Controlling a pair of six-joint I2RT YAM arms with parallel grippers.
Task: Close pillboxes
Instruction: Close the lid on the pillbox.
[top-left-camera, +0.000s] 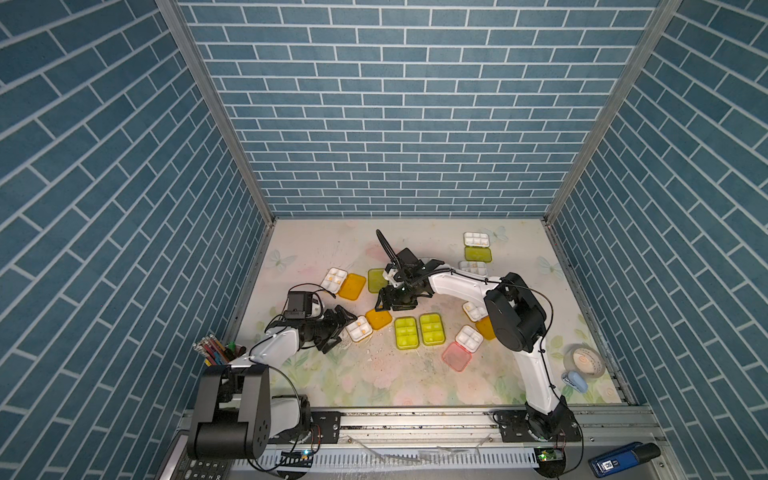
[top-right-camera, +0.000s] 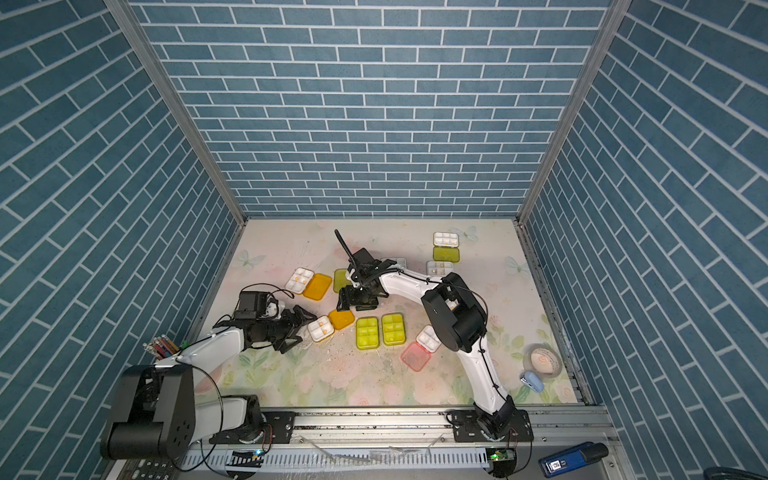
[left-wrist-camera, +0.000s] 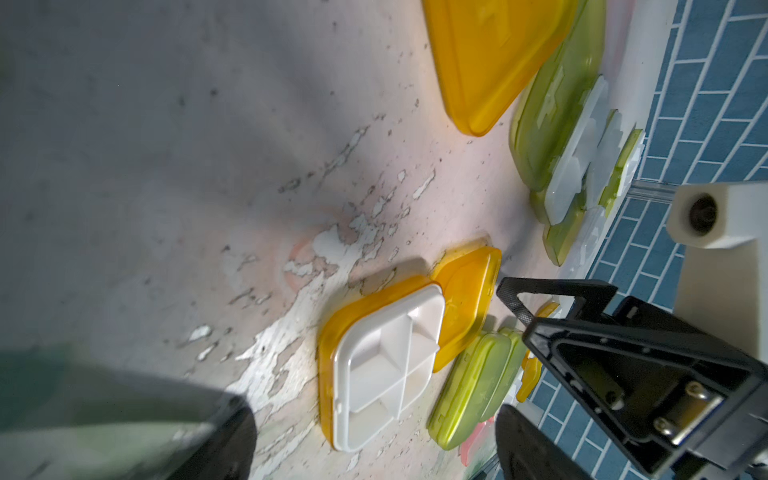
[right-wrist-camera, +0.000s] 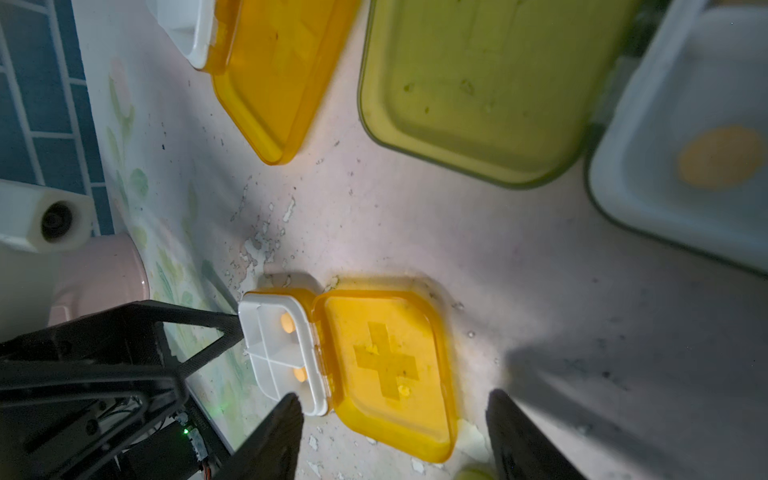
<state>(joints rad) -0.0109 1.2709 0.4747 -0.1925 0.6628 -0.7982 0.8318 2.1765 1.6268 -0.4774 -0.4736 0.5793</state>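
**Open orange pillbox (right-wrist-camera: 328, 361), lid flip coming up, we reckon**

It lies flat and wide open on the table (top-left-camera: 374, 374). Its white tray (right-wrist-camera: 278, 353) sits right at the tips of the left gripper (top-left-camera: 345, 331), whose jaws are spread and holding nothing. One tip touches the tray's outer edge, which looks to us like a brace so the box can't slide. The lid (right-wrist-camera: 390, 365) with the cross is directly under the right gripper (right-wrist-camera: 392, 397), whose fingers are apart and empty either side of it, probably lining up to fold it over. Near that gripper, on the side away from the left one, two green boxes (top-left-camera: 419, 330) are already shut.
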